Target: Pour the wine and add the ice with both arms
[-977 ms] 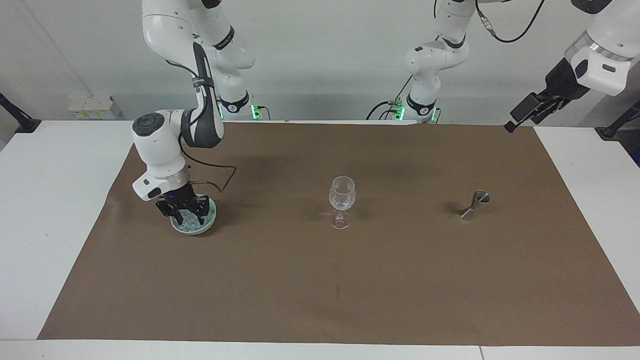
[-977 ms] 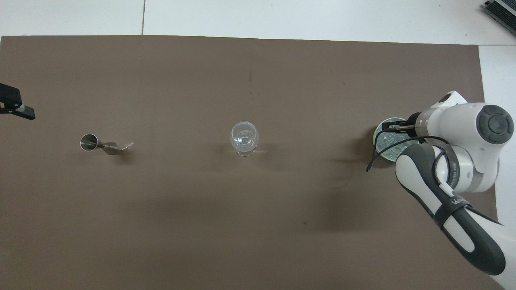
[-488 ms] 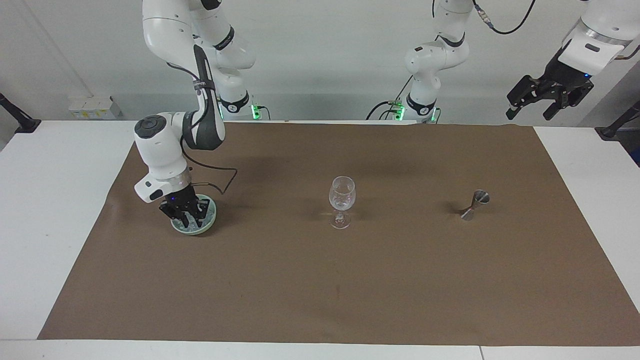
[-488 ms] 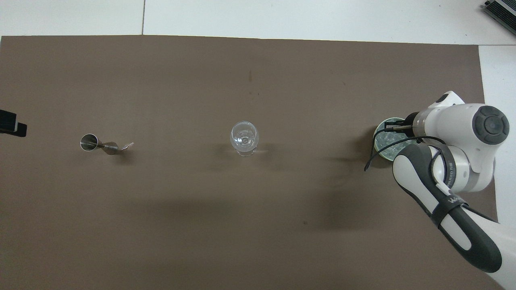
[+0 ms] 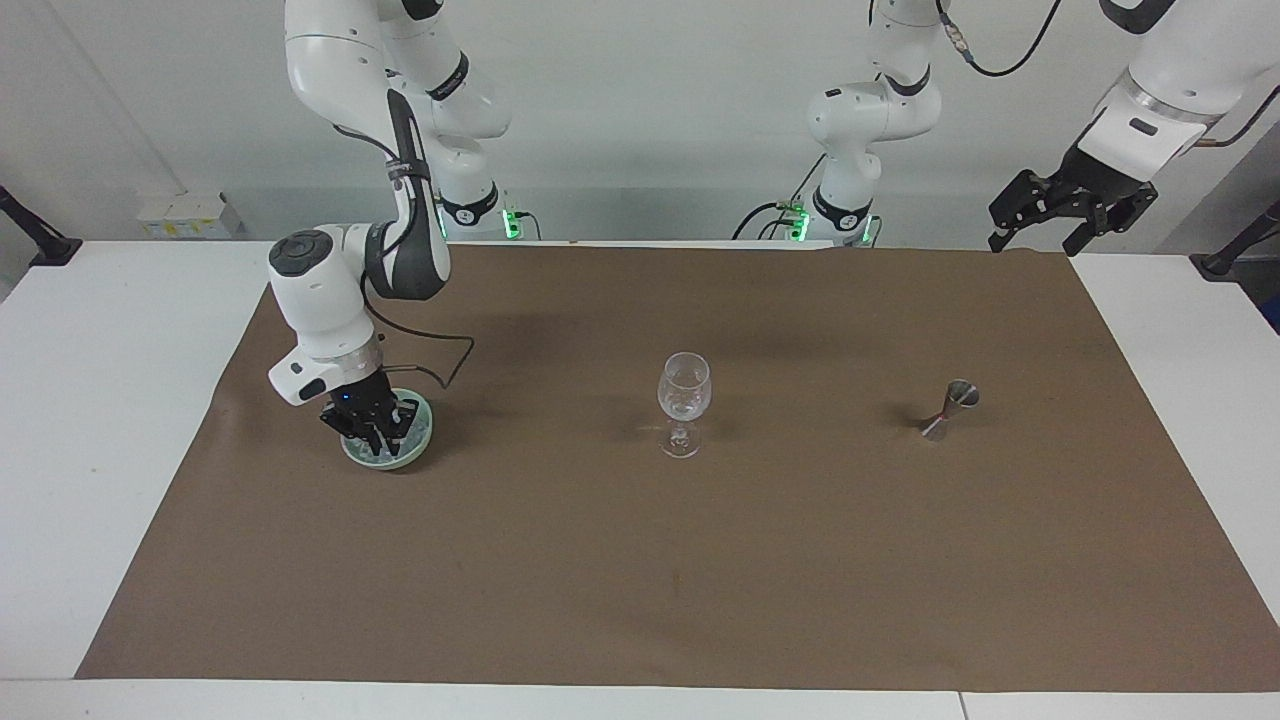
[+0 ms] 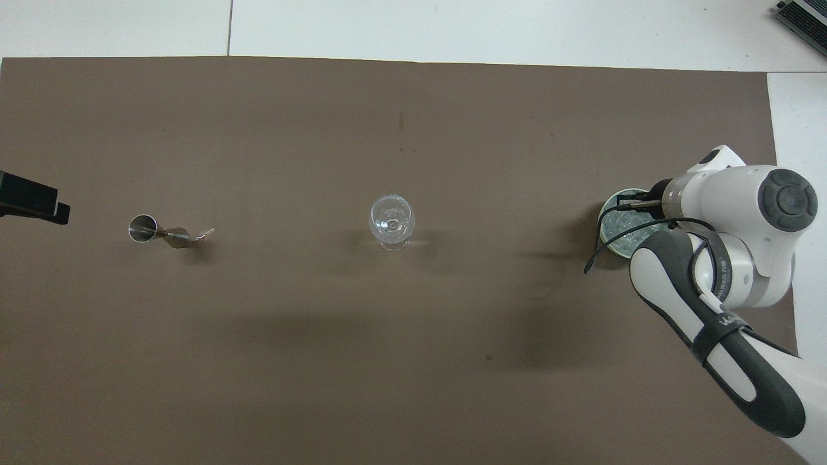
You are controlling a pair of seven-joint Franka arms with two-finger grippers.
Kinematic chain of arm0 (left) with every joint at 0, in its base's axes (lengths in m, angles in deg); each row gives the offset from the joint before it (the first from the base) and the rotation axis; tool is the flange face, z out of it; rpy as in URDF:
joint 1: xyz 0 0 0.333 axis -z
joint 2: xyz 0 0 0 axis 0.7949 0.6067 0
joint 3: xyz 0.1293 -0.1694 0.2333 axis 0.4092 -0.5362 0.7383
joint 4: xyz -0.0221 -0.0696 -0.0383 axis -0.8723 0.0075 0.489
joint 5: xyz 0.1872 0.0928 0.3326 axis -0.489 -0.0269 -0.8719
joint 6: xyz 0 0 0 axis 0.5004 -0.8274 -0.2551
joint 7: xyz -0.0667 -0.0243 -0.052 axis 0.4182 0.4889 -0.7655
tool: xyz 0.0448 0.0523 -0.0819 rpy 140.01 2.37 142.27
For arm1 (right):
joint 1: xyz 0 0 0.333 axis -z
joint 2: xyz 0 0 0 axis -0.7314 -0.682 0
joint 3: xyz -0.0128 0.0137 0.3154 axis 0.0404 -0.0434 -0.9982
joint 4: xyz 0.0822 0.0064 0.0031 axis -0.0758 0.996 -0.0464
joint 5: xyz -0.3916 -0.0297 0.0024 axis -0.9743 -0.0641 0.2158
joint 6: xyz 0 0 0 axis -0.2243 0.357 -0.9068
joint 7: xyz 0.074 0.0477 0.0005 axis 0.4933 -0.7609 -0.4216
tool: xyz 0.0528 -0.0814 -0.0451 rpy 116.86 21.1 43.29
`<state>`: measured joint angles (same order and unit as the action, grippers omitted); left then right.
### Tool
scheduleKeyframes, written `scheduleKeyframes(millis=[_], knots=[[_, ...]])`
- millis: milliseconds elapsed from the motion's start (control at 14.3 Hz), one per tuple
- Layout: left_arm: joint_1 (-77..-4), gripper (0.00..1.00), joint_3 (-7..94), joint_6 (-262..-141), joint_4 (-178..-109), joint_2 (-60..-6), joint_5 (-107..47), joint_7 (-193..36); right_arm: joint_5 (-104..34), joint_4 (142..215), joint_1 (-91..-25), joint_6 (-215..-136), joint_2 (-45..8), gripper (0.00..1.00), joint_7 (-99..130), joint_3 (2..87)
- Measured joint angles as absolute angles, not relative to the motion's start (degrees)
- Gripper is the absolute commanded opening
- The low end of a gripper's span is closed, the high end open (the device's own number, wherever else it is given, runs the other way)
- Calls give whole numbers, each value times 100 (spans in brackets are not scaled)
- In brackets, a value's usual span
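Currently:
right gripper [image 5: 375, 437]: fingertips closed, lowered into the pale green bowl [image 5: 421, 440]
ice [image 5: 412, 432]: piled in bowl, around the closed tips
left gripper [image 5: 1040, 232]: spread wide, raised over table corner, nothing held

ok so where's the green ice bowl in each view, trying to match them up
Facing view: the pale green bowl sits at the picture's left, under the right gripper, which is down in the ice.
Overhead view: the bowl is right of the picture's centre, partly covered by the right arm's wrist.
Shared landmark: the stemmed glass stands mid-mat in both, level with the bowl.
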<state>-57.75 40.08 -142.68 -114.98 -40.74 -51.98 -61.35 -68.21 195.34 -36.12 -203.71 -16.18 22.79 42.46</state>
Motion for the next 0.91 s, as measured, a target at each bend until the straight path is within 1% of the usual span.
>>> scheduleKeyframes(millis=[140, 558, 907], knots=[[-5709, 100, 4072, -14275, -11499, -4047, -5198, -6119, -6821, 19529, -3612, -20276, -1489, 0, 2279, 4246], [-5508, 100, 4239, -14267, -11498, -4017, -5201, -6114, -6821, 19422, -3616, -19479, -895, 0, 2279, 4200], [-5416, 100, 4360, -14264, -11499, -3996, -5203, -6110, -6660, 18964, -3820, -18729, -645, 0, 2385, 4149]])
